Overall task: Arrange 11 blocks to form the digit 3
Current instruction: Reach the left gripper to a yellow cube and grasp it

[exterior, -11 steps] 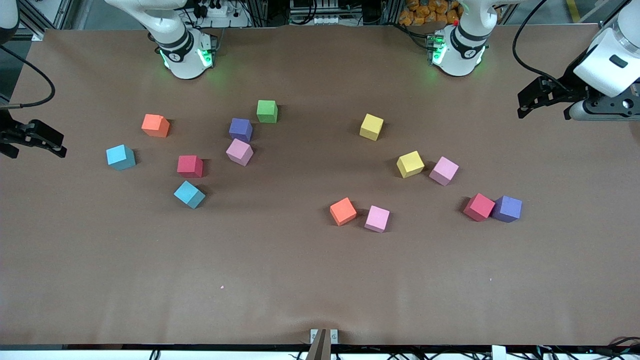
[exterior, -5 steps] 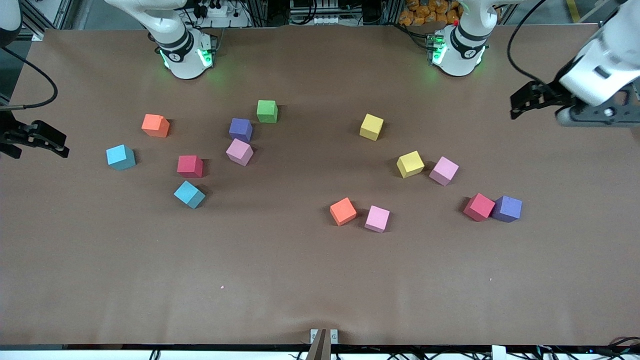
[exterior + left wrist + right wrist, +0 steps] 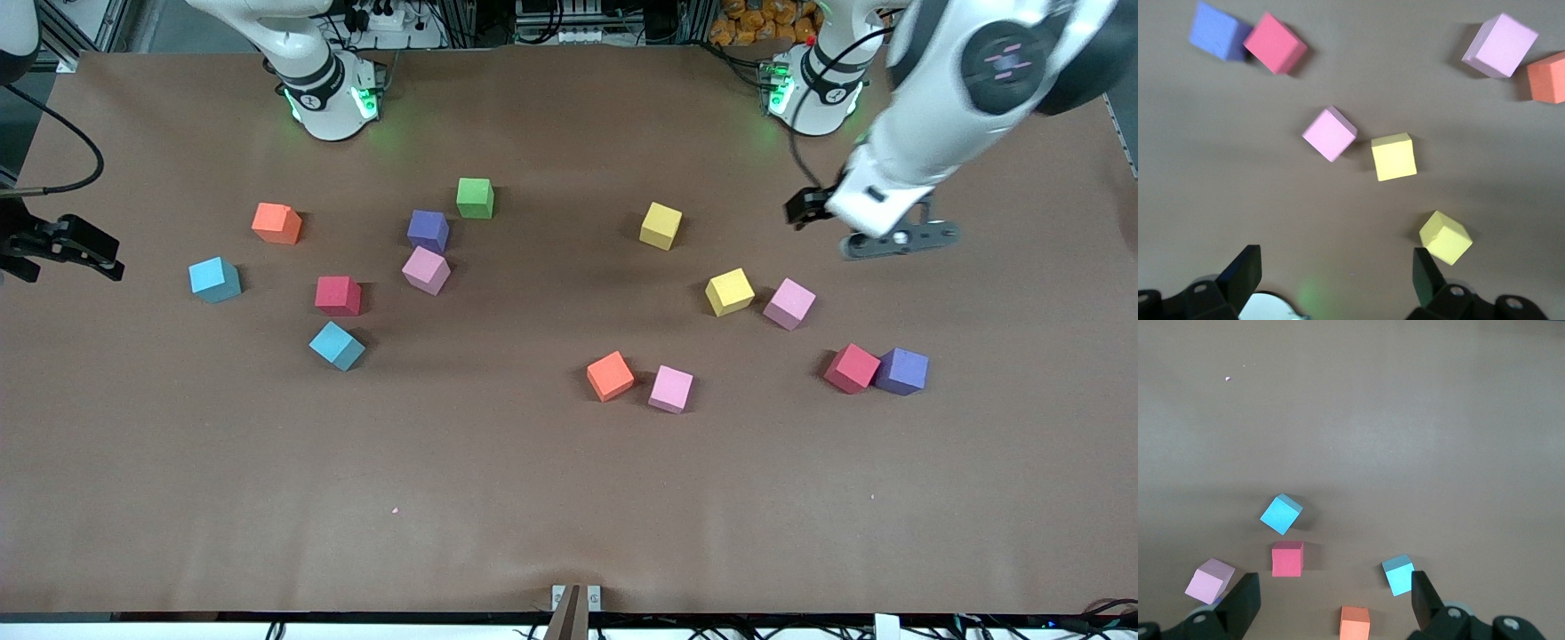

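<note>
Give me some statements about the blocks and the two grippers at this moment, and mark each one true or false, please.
1. The left gripper holds a yellow block. False: its fingers are open and empty, above bare table near the pink block.
2. The red block at the left arm's end touches a purple block. True.
3. The green block sits on top of another block. False: it rests on the table, alone.
4. The right gripper is open and waits at the table's edge. True.
5. The blocks already form a digit 3. False: they lie scattered.
</note>
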You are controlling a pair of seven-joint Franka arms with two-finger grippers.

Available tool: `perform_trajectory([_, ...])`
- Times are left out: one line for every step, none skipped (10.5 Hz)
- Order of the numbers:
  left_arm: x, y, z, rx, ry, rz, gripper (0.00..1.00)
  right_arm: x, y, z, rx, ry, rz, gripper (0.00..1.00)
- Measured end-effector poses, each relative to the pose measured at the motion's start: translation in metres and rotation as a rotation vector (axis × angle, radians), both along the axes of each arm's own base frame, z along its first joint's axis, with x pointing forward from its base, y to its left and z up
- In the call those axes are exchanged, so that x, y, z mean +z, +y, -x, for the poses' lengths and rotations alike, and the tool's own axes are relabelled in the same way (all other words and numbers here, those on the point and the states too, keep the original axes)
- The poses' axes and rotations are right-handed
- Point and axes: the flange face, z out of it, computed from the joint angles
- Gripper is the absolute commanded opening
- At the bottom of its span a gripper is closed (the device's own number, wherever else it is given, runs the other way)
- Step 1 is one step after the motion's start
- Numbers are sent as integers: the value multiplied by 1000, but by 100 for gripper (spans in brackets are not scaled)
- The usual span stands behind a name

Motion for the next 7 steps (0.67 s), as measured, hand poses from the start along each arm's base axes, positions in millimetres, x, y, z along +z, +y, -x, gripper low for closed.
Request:
perform_trajectory([-21,-16,9,98,26,10,100,0,0,0,0,-1,-2,100])
perform_trajectory([-37,-28,14,204,53,8,100,0,1,0,1,-1,-3,100])
perform_trajectory([-52,-41,17,284,69,-3,100,0,1,0,2,-1,-4,100])
perform_trajectory([-67,-55,19,346,76,-11,100,-1,2,0,2,-1,-4,100])
perform_trajectory([-86,-67,22,389,84,-18,100,-1,1,0,2,0,-4,100])
perform_trajectory([-108,-80,29,427,93,-30,100,-1,1,0,2,0,-4,100])
perform_trajectory([-129,-91,37,474,98,-44,100,-2,1,0,1,3,-4,100])
